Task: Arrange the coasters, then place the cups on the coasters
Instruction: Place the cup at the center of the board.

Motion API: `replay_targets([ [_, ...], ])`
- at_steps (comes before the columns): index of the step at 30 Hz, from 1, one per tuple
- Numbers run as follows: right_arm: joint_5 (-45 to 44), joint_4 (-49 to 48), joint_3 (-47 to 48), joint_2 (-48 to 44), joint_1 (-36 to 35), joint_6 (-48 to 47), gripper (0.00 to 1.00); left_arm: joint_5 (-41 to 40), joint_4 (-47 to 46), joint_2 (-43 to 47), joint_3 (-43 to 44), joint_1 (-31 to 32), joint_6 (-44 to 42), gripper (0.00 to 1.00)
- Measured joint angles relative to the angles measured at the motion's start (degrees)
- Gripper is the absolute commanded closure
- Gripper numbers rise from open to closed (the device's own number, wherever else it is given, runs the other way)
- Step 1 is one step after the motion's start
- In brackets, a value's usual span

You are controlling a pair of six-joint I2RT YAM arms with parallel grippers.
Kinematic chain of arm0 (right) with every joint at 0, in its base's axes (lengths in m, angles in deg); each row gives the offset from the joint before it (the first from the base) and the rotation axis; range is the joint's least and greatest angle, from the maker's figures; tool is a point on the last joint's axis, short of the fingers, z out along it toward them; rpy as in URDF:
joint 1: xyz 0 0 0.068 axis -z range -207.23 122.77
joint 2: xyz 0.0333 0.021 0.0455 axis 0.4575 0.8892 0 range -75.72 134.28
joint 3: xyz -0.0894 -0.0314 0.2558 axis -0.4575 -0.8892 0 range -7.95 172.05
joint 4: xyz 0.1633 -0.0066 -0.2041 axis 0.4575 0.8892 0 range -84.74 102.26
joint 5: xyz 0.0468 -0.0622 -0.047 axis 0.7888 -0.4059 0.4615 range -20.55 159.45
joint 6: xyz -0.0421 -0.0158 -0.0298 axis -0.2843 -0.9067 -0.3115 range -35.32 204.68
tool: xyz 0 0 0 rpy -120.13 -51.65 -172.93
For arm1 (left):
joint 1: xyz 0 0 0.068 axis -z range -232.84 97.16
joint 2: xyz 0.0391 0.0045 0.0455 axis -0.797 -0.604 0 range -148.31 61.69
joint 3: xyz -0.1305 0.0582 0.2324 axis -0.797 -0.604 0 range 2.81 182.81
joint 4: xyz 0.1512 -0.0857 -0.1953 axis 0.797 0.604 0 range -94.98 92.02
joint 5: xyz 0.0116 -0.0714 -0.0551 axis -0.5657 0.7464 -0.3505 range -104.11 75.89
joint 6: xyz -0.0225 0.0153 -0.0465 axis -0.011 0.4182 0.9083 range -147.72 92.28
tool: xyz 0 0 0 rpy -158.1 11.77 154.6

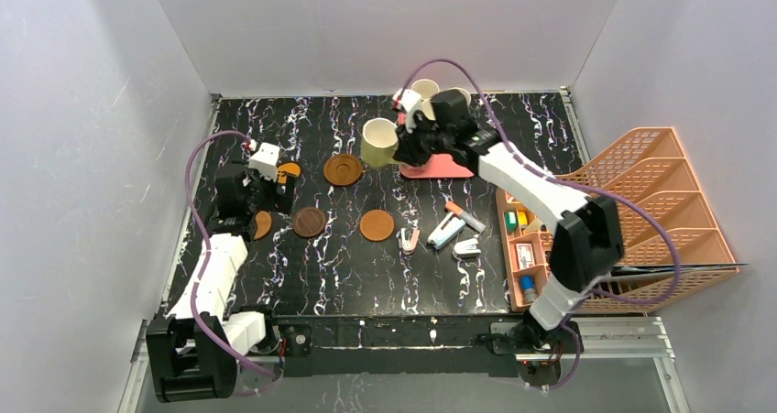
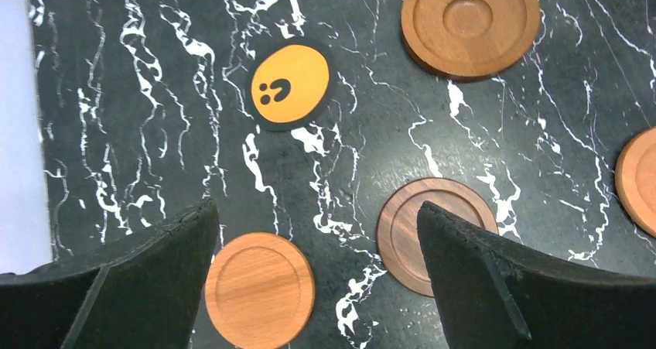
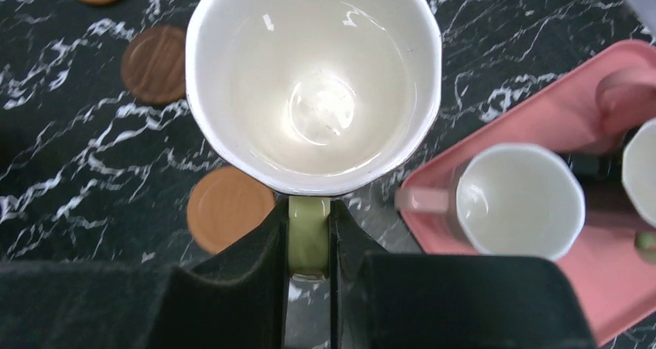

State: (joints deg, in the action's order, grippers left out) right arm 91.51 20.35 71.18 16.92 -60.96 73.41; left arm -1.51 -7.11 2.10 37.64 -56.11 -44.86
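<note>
Your right claw (image 3: pixel 309 244) is clamped on the handle of the yellow-green mug (image 3: pixel 313 78), mug just left of the pink tray (image 3: pixel 534 101) w/ other mugs (image 3: pixel 518 202) on it. Meanwhile your left claw (image 2: pixel 316 217) gapes wide, holding nothing, above five coasters (image 2: pixel 469 20) lying apart on the table (image 2: pixel 139 94).

In the top view the right arm (image 1: pixel 513 170) covers most of the pink tray (image 1: pixel 449 168) and parts of the cups (image 1: pixel 424 88) near the table's (image 1: pixel 366 276) far edge. The left gripper (image 2: pixel 316 210) hides part of the dark coaster (image 2: pixel 421 225); the picture's edge cuts another coaster (image 2: pixel 640 180).
</note>
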Motion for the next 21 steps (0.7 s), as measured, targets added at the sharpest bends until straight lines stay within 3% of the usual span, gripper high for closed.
replay_targets([
  [6,-8.7,2.1,15.6,13.7,-6.6,0.7,0.99,-1.2,2.2,2.4,0.8,0.0,1.1,0.02],
  [15,-12.5,7.7,37.6,30.0,-13.1,2.4,0.99,-1.3,4.4,2.6,1.6,-0.4,2.7,0.02],
  [21,-14.0,9.2,34.5,30.5,-14.8,2.2,0.99,1.0,3.8,1.2,5.2,-0.4,4.9,0.02],
])
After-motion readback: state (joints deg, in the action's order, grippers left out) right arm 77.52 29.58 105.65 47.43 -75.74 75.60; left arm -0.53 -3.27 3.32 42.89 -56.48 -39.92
